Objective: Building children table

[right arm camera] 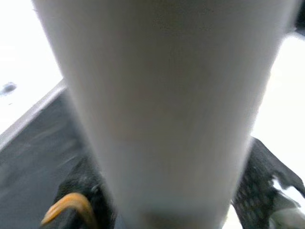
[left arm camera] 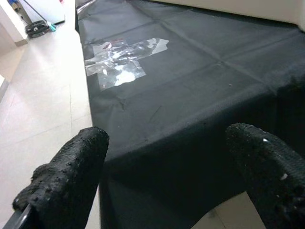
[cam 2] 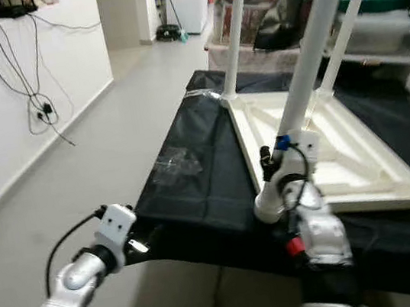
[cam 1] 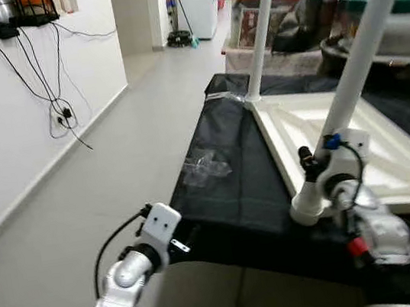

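So the white children's table (cam 2: 327, 143) is flipped upside down on a bench covered in black cloth (cam 2: 203, 192), legs pointing up. The right gripper (right arm camera: 167, 200) is clamped around the table leg (cam 2: 305, 77) at the table's near-left corner. The left gripper (left arm camera: 167, 176) sits spread wide at the bench's near-left corner, holding nothing. Clear tape is stuck near the bench's left edge.

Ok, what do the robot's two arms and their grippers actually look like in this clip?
Both arms are silver metal with rounded joints and white housings near the wrists. The left arm has a black cable looping along it. The right arm shows a blue fitting, a red connector and black wiring. The left gripper has two thick black fingers with a rough, pebbled surface.
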`<state>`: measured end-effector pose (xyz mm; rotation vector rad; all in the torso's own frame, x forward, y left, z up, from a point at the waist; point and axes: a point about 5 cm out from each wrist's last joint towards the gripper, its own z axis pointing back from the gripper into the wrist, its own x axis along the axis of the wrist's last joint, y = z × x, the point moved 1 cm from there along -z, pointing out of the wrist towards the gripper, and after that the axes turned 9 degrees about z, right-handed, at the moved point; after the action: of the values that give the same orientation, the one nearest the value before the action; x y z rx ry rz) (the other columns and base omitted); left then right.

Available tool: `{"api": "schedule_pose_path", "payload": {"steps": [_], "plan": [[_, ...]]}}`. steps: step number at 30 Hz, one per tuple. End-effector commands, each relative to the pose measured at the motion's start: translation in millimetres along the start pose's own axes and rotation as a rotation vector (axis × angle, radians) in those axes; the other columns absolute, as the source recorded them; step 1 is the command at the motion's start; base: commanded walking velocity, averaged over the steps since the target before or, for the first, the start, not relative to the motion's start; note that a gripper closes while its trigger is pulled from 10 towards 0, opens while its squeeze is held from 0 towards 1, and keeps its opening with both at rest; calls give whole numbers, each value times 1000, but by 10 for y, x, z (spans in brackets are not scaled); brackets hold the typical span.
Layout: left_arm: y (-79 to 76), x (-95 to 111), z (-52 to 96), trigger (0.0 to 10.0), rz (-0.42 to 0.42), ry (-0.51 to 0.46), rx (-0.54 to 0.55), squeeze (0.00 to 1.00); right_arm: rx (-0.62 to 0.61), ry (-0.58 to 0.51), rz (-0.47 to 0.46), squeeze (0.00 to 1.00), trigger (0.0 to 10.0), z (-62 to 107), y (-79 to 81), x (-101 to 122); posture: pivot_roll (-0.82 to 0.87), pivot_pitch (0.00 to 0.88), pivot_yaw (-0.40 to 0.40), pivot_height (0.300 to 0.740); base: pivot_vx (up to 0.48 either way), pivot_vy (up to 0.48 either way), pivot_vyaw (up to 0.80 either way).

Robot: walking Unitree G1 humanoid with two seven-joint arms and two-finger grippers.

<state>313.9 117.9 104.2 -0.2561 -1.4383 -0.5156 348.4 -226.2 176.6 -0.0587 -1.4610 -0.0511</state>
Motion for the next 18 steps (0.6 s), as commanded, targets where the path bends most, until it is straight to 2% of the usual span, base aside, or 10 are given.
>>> {"api": "schedule_pose_path", "payload": {"steps": [1, 4, 5, 8, 9, 11, 13, 15, 16, 18], "plan": [[-16, -17, 7, 10000, -1, 7, -6, 0, 147, -43, -6, 0, 10000, -16, 35, 144, 89, 0, -100, 740, 0, 0, 0], [-36, -21, 1, 10000, 0, 7, -10, 0, 414, -109, 233, 0, 10000, 116, -34, 224, 86, 0, -102, 740, 0, 0, 0], [-36, -15, -3, 10000, 0, 5, -10, 0, 465, -106, 266, 0, 6314, 126, -64, 213, 89, 0, -104, 740, 0, 0, 0], [-35, -10, -5, 10000, 0, 4, -10, 0, 486, -102, 273, 0, 6314, 125, -82, 208, 89, 0, -104, 740, 0, 0, 0], [-32, -7, -6, 10000, 0, 3, -9, 0, 461, -102, 254, 0, 0, 77, -124, 208, 89, 0, -104, 740, 0, 0, 0], [-25, -6, -2, 10000, -3, 3, -7, 0, 312, -49, 211, 0, 0, -63, -205, 145, 100, 0, -106, 740, 0, 0, 0], [-12, -7, 9, 10000, -4, 4, -5, 0, 58, 33, 161, 0, 0, -169, -326, 36, 105, 0, -106, 740, 0, 0, 0], [-9, -8, 12, 10000, -4, 4, -4, 0, 6, 52, 151, 0, 0, -184, -353, 11, 105, 0, -106, 740, 0, 0, 0], [-7, -12, 18, 10000, -4, 5, -4, 0, -183, 94, 100, 0, 0, -137, -400, -117, 105, 0, -103, 740, 0, 0, 0], [-13, -18, 23, 10000, -6, 7, -6, 0, -363, 145, 36, 0, 0, -5, -360, -318, 104, 0, -96, 740, 0, 0, 0]]}}
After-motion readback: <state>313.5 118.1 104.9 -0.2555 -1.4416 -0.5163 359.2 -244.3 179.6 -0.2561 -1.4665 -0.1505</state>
